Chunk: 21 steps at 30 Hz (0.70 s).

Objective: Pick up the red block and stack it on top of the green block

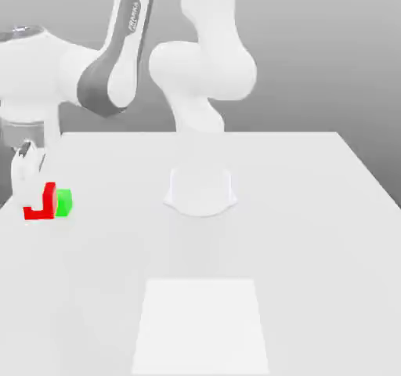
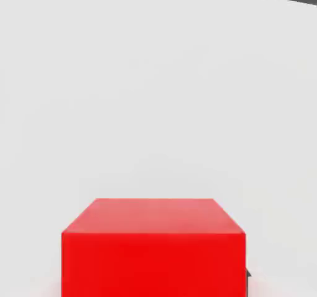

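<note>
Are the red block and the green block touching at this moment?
Cannot tell. In the exterior view the red block and green block overlap by the table's left edge, with no visible gap, but that may be depth.

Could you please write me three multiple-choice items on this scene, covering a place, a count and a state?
1. In the exterior view, where is the red block relative to the green block?
A. stacked on top of it
B. right beside it, on the exterior view's left
C. far off at the opposite table edge

2. How many coloured blocks are there?
A. two
B. one
C. four

3. What is the pincer doing?
A. wide open
B. shut on the green block
C. shut on the red block

Answers: 1 B, the red sits next to the green, not on it. 2 A, one red and one green. 3 C, the red block sits between its fingers in the hand view.
</note>
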Tool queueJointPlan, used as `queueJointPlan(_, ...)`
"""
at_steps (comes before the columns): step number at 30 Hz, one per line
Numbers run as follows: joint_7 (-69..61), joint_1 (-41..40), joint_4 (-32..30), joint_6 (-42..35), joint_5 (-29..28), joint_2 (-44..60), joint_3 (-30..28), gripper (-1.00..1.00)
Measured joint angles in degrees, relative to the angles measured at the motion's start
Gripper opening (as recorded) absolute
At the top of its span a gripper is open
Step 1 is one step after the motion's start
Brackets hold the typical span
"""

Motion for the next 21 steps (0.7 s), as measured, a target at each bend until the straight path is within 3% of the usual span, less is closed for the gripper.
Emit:
queueJointPlan(12,7.6,-16.2,-3.4,0.2,-0.7,-1.3,-11.2,-1.00)
queueJointPlan(21,3.6,-13.8,-2.7,1.4,6.1,1.2,-14.2,-1.00)
